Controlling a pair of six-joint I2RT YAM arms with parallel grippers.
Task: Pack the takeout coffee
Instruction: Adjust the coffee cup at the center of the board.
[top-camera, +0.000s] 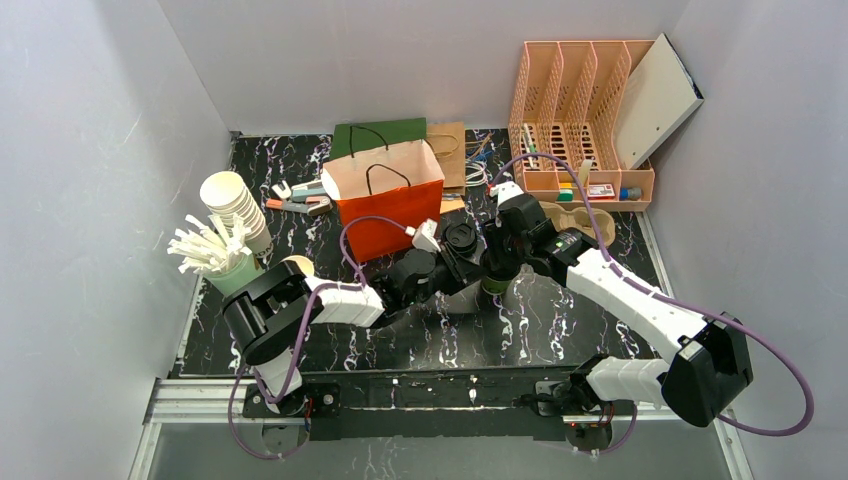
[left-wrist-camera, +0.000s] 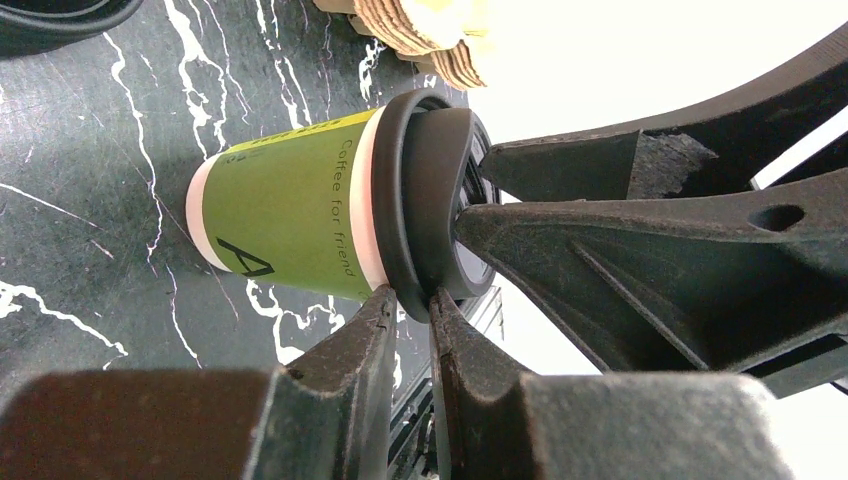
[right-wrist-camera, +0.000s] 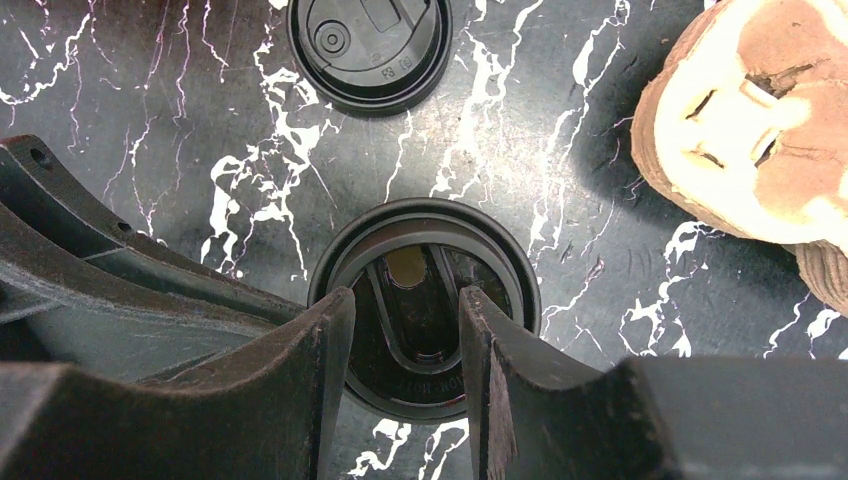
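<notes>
The takeout coffee (left-wrist-camera: 290, 210) is a green paper cup with a black lid (left-wrist-camera: 420, 190), standing on the dark marble table (top-camera: 560, 320) at mid-table (top-camera: 493, 287). My left gripper (left-wrist-camera: 412, 298) is shut on the lid's rim, one finger under the rim and one on top. My right gripper (right-wrist-camera: 407, 310) hangs straight above the cup, open, with its fingertips (right-wrist-camera: 335, 320) resting on the lid's top (right-wrist-camera: 425, 225). In the left wrist view a right finger (left-wrist-camera: 600, 240) touches the lid's face. Both arms meet over the cup (top-camera: 485, 262).
An open orange paper bag (top-camera: 385, 195) stands behind the cup. A loose black lid (right-wrist-camera: 370, 45) lies just beyond it. A cardboard cup carrier (right-wrist-camera: 750, 130) lies to the right. White stacked cups (top-camera: 235, 205) are at the left, a pink organiser (top-camera: 580, 120) at the back right.
</notes>
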